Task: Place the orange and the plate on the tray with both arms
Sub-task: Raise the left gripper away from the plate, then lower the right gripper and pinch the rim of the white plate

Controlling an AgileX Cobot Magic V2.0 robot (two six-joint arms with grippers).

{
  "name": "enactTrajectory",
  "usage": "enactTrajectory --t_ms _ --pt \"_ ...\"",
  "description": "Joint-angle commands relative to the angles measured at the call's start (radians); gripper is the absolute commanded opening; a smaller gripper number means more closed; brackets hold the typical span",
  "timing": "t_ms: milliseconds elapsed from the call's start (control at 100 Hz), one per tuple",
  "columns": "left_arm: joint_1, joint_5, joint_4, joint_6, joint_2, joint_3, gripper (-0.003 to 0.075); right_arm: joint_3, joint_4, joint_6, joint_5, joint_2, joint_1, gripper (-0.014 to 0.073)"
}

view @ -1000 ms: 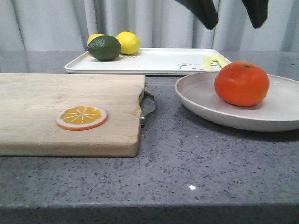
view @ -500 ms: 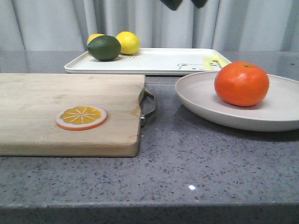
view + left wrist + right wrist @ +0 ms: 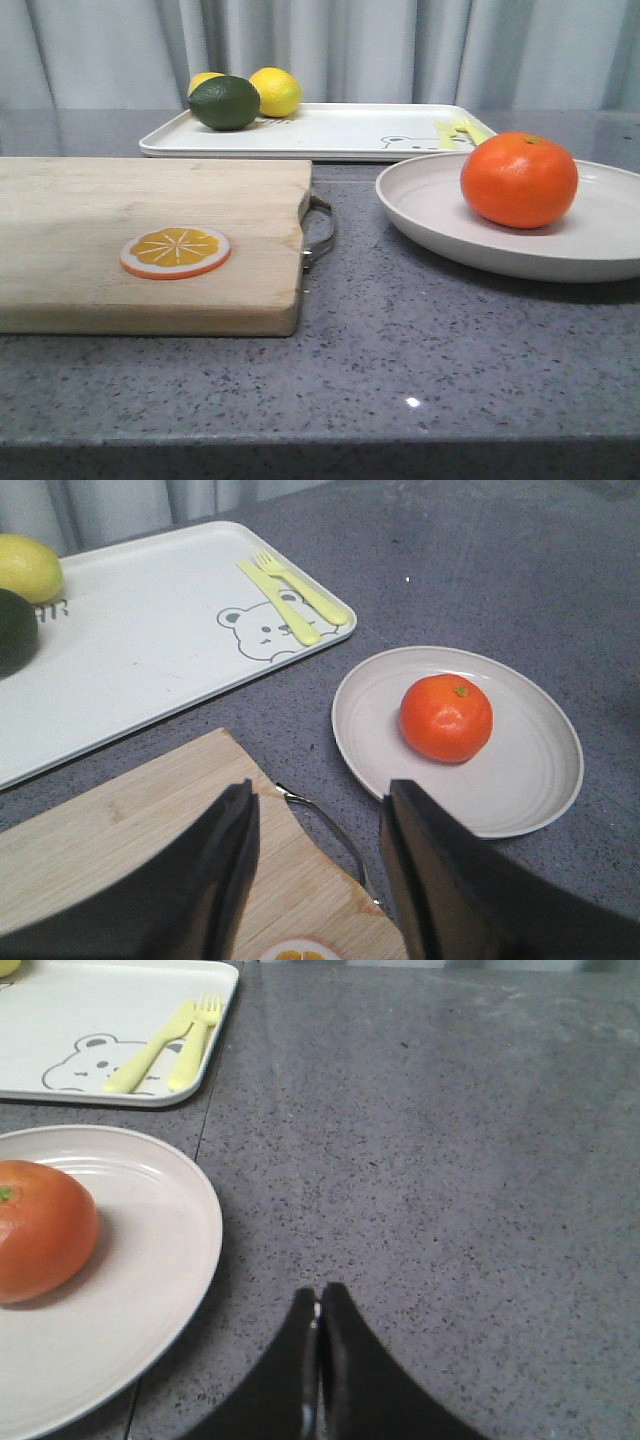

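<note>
The orange (image 3: 519,180) sits on the beige plate (image 3: 430,205) at the right of the table; both also show in the left wrist view, orange (image 3: 446,717) on plate (image 3: 530,780), and in the right wrist view, orange (image 3: 40,1230) on plate (image 3: 150,1280). The white tray (image 3: 340,135) lies behind, with a bear drawing (image 3: 255,632). My left gripper (image 3: 320,800) is open and empty, high above the cutting board's handle end. My right gripper (image 3: 318,1295) is shut and empty, above bare table to the right of the plate. Neither gripper shows in the front view.
A wooden cutting board (image 3: 120,220) with a metal handle (image 3: 318,230) and an orange slice disc (image 3: 175,251) fills the left. On the tray's far left lie two lemons (image 3: 275,91) and a green avocado (image 3: 224,103); a yellow fork and knife (image 3: 290,598) lie at its right end.
The dark fingers at the top of the front view moved left and up, and have now left that view. The orange, plate and tray have not moved.
</note>
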Motion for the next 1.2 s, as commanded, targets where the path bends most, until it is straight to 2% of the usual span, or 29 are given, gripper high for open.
enactTrajectory --t_ms 0,200,380,450,620,690,940,1190 --pt "0.005 -0.107 -0.014 0.0 -0.095 0.041 0.0281 -0.038 -0.006 0.004 -0.047 0.012 -0.004 -0.0066" --pt "0.005 -0.153 -0.014 0.0 -0.232 0.172 0.0281 -0.081 -0.006 -0.048 0.022 0.034 0.037 -0.0066" --pt "0.005 -0.167 -0.014 0.0 -0.277 0.217 0.0281 -0.16 -0.006 -0.05 0.124 0.137 0.053 -0.005" --pt "0.005 -0.167 -0.014 0.0 -0.277 0.219 0.0281 -0.194 -0.003 -0.05 0.155 0.186 0.053 0.0022" --pt "0.005 -0.167 -0.016 0.0 -0.277 0.219 0.0281 -0.294 0.031 -0.05 0.228 0.309 0.053 0.0338" --pt "0.005 -0.167 -0.016 0.0 -0.277 0.219 0.0281 -0.339 0.06 -0.05 0.274 0.371 0.053 0.0402" --pt "0.005 -0.167 -0.016 0.0 -0.277 0.219 0.0281 -0.509 0.142 -0.051 0.422 0.6 0.053 0.0403" --pt "0.005 -0.167 -0.016 0.0 -0.277 0.219 0.0281 -0.633 0.192 -0.053 0.5 0.798 0.053 0.0403"
